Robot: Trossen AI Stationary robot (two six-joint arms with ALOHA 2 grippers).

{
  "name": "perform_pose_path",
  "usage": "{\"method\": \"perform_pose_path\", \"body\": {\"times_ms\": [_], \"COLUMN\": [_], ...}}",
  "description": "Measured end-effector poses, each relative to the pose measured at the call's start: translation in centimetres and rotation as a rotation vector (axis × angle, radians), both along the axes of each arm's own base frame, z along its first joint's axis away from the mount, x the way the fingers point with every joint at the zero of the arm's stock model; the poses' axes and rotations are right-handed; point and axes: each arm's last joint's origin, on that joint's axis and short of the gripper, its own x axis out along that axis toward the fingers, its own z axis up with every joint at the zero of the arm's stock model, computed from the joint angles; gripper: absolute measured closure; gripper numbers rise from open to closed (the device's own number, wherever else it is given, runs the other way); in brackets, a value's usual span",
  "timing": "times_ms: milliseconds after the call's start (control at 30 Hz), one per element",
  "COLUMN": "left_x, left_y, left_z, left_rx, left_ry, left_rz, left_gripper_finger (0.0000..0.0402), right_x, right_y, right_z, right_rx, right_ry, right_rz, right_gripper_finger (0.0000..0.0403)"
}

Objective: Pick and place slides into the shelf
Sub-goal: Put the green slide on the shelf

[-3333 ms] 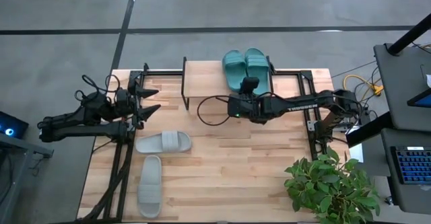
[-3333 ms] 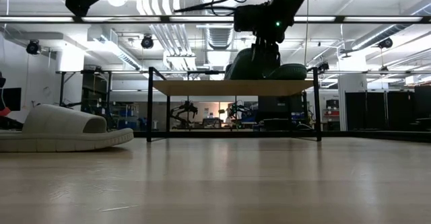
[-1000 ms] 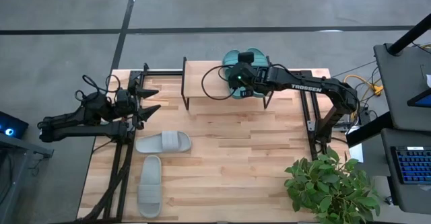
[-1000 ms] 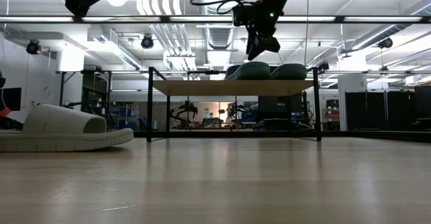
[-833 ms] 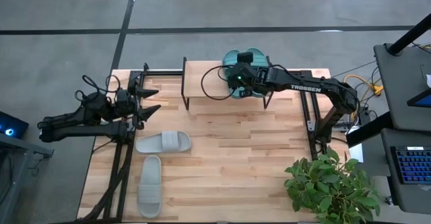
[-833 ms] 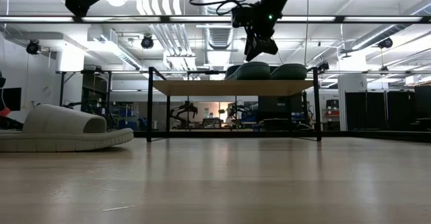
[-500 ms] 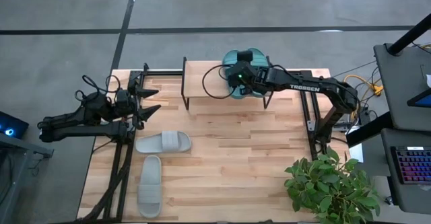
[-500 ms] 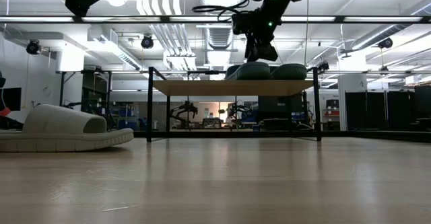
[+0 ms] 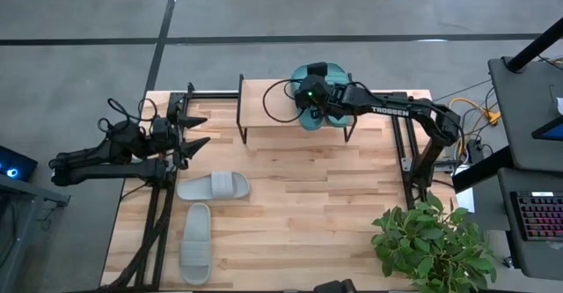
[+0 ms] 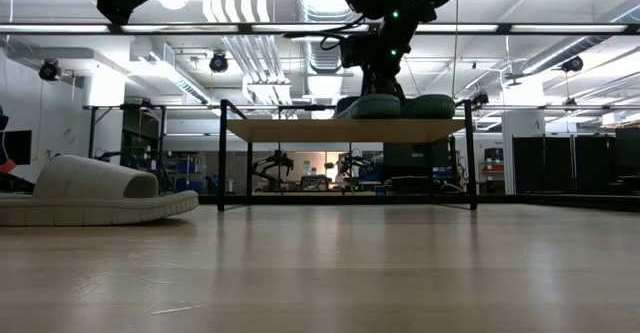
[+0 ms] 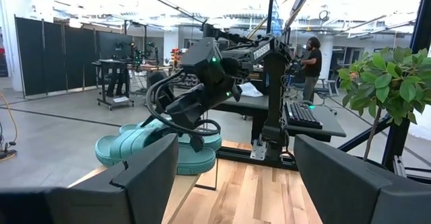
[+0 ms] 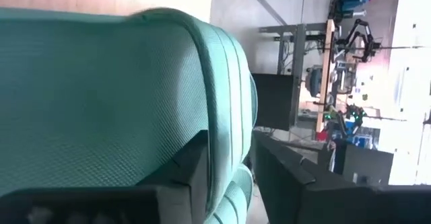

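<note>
Two teal slides [image 9: 327,71] lie side by side on the right half of the shelf [image 9: 264,99], soles on its wood plank. My right gripper [image 12: 229,143] is down on the left teal slide [image 12: 101,96], closing, with the ribbed strap's edge between its fingers. Two grey slides rest on the table at the near left, one [image 9: 213,186] lying crosswise and one [image 9: 195,243] pointing to the near edge. My left gripper [image 9: 208,130] waits open above the table's left side, touching nothing. My right gripper comes slanting down from the table's right side with the edge of the strap [image 12: 217,123] of the left teal slide between its two fingers. One finger [image 12: 185,173] lies against the strap; beside the other a dark gap shows. The slide rests on the shelf.
Black frame rails [image 9: 400,143] run along the table's left and right sides. A potted plant [image 9: 431,240] stands at the near right corner. Bare plank is left on the shelf's left half, and bare wood across the table's middle [image 9: 308,205].
My right gripper has moved across onto the left teal slide, drifting slightly toward the table's far left. Both teal slides stay on the shelf.
</note>
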Motion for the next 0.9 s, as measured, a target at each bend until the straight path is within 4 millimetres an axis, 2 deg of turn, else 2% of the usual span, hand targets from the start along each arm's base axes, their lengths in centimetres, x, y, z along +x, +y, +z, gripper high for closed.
{"method": "perform_pose_path", "body": {"times_ms": [300,567,900], "left_x": [0.01,0.0,0.0], "left_y": [0.0,0.0,0.0], "left_z": [0.0,0.01,0.01], "left_rx": [0.0,0.0,0.0], "left_ry": [0.0,0.0,0.0], "left_rz": [0.0,0.0,0.0], "left_gripper_finger": [0.012,0.012,0.012], "right_x": [-0.14,-0.22,-0.34], "right_y": [-0.17,-0.39,-0.38], "right_z": [0.01,0.23,0.22], "right_rx": [0.007,-0.012,-0.042], "right_ry": [0.001,-0.078,-0.023], "right_rz": [-0.012,-0.11,-0.11], "right_gripper_finger": [0.0386,0.0392,0.0393]}}
